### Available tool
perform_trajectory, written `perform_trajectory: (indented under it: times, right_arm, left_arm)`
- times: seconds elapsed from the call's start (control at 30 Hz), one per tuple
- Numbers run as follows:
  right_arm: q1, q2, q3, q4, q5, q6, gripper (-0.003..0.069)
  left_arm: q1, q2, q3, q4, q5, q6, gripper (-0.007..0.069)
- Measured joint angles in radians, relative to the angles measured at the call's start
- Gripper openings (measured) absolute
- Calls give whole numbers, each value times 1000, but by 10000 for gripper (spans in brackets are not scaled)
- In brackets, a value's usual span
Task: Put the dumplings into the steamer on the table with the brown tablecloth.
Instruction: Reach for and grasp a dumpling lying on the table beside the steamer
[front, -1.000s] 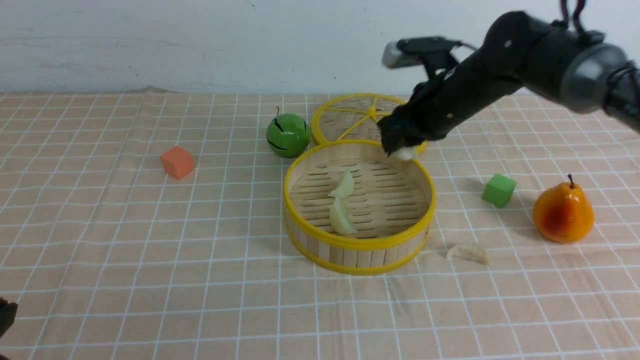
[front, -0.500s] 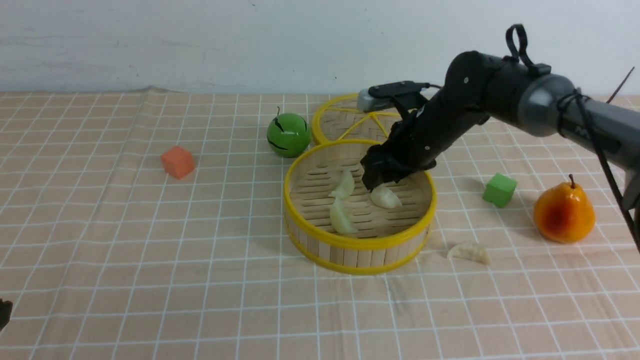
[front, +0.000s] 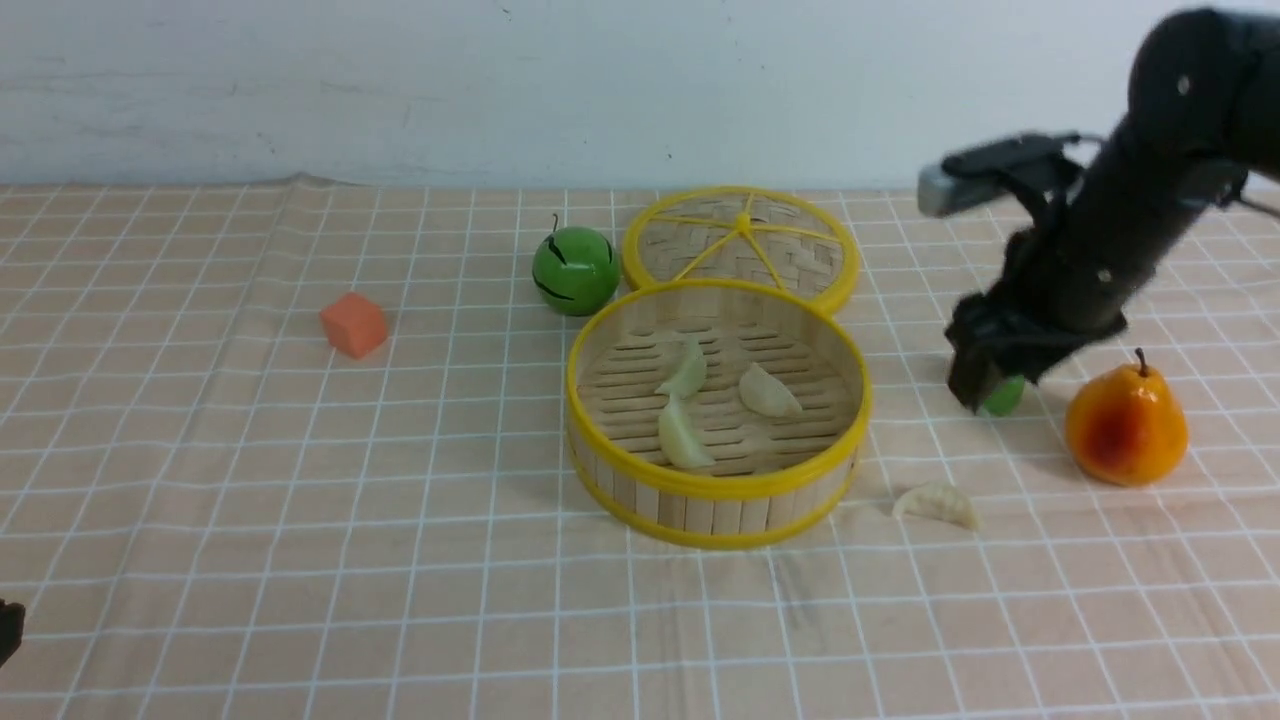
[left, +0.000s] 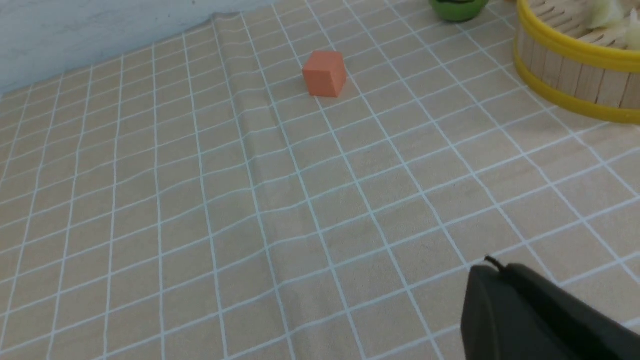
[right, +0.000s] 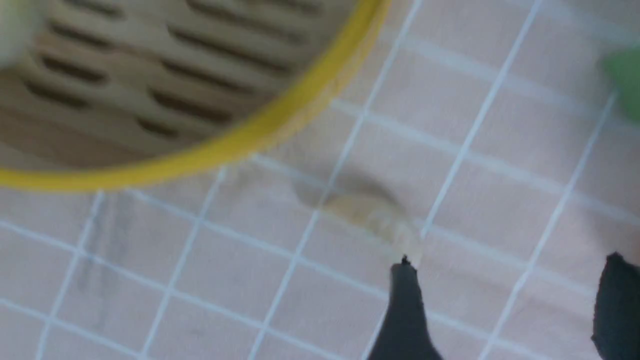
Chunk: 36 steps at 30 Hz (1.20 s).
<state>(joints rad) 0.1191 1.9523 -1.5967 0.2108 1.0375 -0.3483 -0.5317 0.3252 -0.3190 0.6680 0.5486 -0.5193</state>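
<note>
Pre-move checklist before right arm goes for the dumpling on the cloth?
1. Right pincer open, nothing held: ok.
2. Target dumpling lies free on the tablecloth, apart from the steamer wall: ok.
3. Three dumplings inside the steamer: ok.
4. Green cube clear of the right pincer: ok; they overlap only in the front view.
5. Pear away from the target: ok.
6. Left pincer at the near left edge, away from the target: ok; shut.
</note>
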Motion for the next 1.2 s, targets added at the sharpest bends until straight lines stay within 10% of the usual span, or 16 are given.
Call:
perform_trajectory:
  times: [0.5, 0.77, 1.2]
  right_arm:
    - [11, 8, 237, 185, -315, -243, 447]
    - [24, 37, 238, 199, -273, -247, 126]
    - [36, -128, 226, 180, -84, -246, -3]
  left_arm:
    - [0, -45, 1, -4, 0, -1, -13]
    - [0, -45, 1, -4, 0, -2, -13]
    - [0, -45, 1, -4, 3, -2, -11]
